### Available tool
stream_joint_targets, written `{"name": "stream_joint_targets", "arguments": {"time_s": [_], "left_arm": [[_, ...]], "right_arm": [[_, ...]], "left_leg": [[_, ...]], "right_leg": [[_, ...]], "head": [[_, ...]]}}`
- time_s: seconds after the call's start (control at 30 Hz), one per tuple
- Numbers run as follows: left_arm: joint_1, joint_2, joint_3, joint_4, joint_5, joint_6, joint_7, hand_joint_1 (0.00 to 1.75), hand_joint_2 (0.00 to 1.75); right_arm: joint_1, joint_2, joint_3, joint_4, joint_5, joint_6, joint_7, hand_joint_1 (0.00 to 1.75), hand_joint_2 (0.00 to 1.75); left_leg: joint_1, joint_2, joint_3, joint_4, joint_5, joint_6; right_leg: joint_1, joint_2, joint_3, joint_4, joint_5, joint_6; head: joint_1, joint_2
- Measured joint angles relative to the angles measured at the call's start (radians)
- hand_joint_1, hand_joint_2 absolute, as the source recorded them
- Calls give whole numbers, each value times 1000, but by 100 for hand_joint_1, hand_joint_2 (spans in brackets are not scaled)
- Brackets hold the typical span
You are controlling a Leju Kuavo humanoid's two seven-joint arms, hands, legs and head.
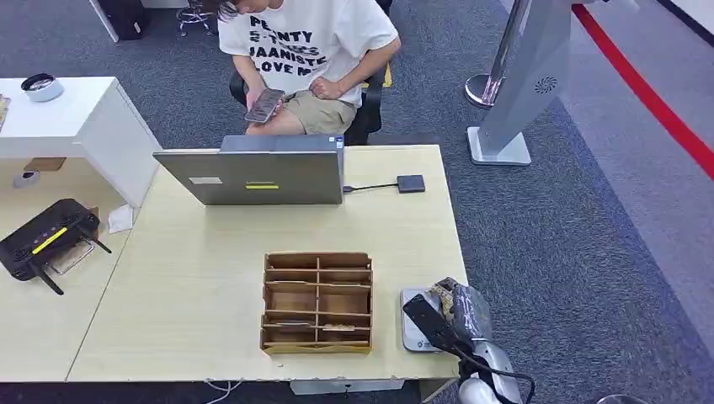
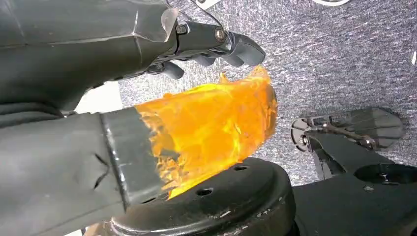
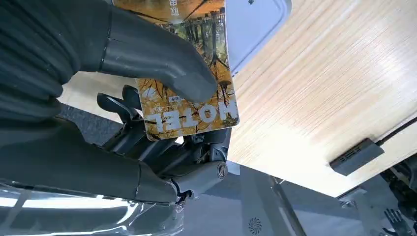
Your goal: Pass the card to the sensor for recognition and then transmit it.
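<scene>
Right wrist view shows the right hand pinching the card, its far end over the sensor.

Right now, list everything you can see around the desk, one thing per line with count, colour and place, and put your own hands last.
card: one, orange-brown, printed HOTEL, in the right hand, over the reader
reader: one, pale grey, table's near right corner
organizer: one, brown, divided into compartments, near middle of the table
table: one, light wood
laptop: one, grey, open, far side of the table
adapter: one, dark grey, cabled to the laptop's right
router: one, black, on the left desk
person: one, white printed shirt, seated behind the laptop, holding a phone
right hand: dark, pinches the card
left hand: dark, hanging over carpet, fingers open, nothing held
</scene>
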Motion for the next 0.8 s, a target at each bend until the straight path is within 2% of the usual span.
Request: {"name": "stream_joint_targets", "arguments": {"time_s": [0.8], "left_arm": [[0, 0, 0, 0, 0, 0, 0, 0, 0]], "right_arm": [[-4, 0, 2, 2, 5, 6, 7, 175, 175]], "left_leg": [[0, 0, 0, 0, 0, 0]], "right_leg": [[0, 0, 0, 0, 0, 0]], "head": [[0, 0]]}}
